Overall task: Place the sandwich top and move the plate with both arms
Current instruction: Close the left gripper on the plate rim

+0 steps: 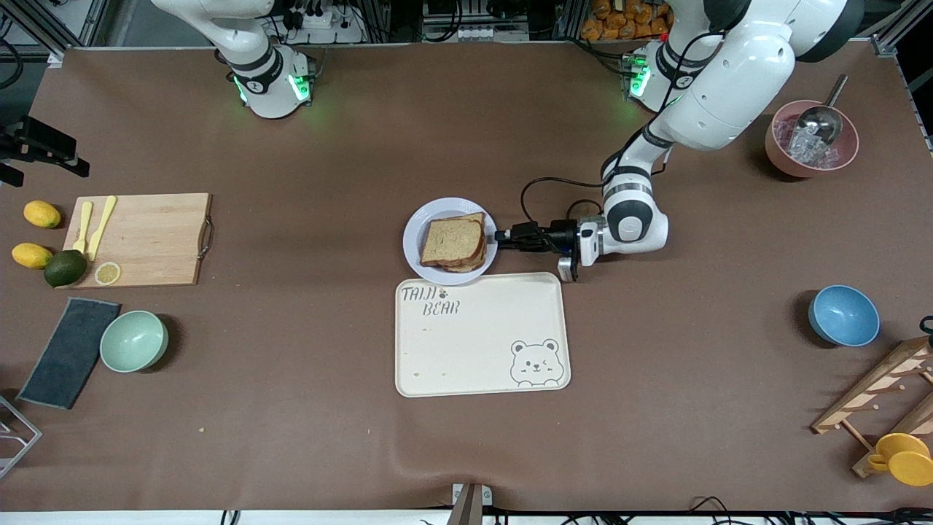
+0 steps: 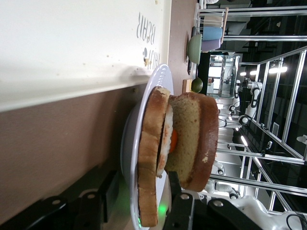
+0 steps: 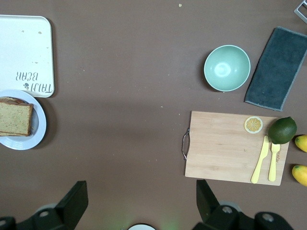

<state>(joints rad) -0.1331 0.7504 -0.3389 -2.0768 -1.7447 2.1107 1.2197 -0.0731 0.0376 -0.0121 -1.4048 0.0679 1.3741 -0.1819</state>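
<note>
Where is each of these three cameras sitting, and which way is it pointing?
Front view: high across the table, facing both arms; the left claw sits at the plate.
Left wrist view: low on the left arm, looking sideways at the sandwich top; its fingers show.
Right wrist view: high on the right arm, looking down at the cutting board; the open right claw shows.
All three share the plate and tray.

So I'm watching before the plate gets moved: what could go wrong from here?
The left pincer is at the plate rim with one finger by the sandwich top; closing might nudge the slice askew. The tray sits right against the plate, so dragging could catch. The right pincer waits apart, leaving the lift one-sided.
</note>
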